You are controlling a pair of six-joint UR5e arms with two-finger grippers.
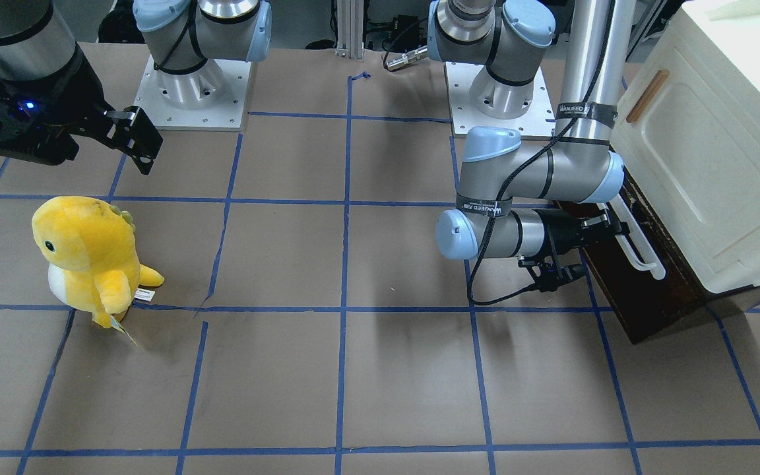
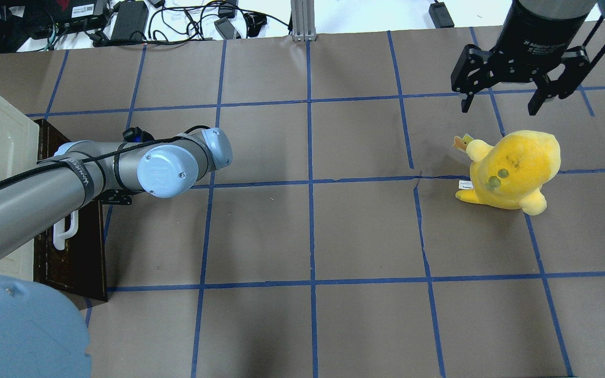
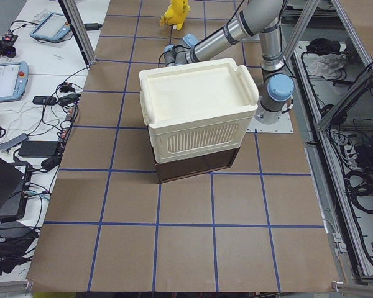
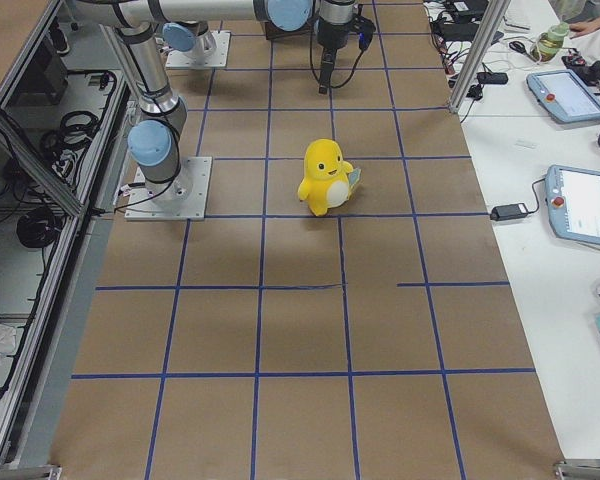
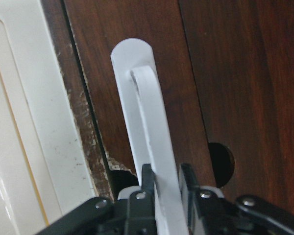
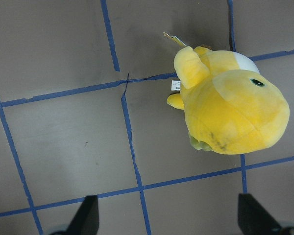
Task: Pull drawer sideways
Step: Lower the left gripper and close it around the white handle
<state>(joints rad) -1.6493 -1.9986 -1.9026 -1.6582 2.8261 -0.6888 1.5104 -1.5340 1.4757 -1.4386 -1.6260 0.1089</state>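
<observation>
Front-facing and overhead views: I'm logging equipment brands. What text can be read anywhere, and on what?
"WANJEED": black strap on the left arm, around its upright tube, front-facing view.
"WANJEED", as far as it reads: second strap near that arm's wrist.
White lettering on the right end effector, on its round body: too blurred to read.
Plush toy, its tag: print too small to read.

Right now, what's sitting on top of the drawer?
The cream-white cabinet sits directly on top of the drawer. The left gripper is closed on the drawer's white handle. The inside of the drawer cannot be seen, because no opening shows.
</observation>
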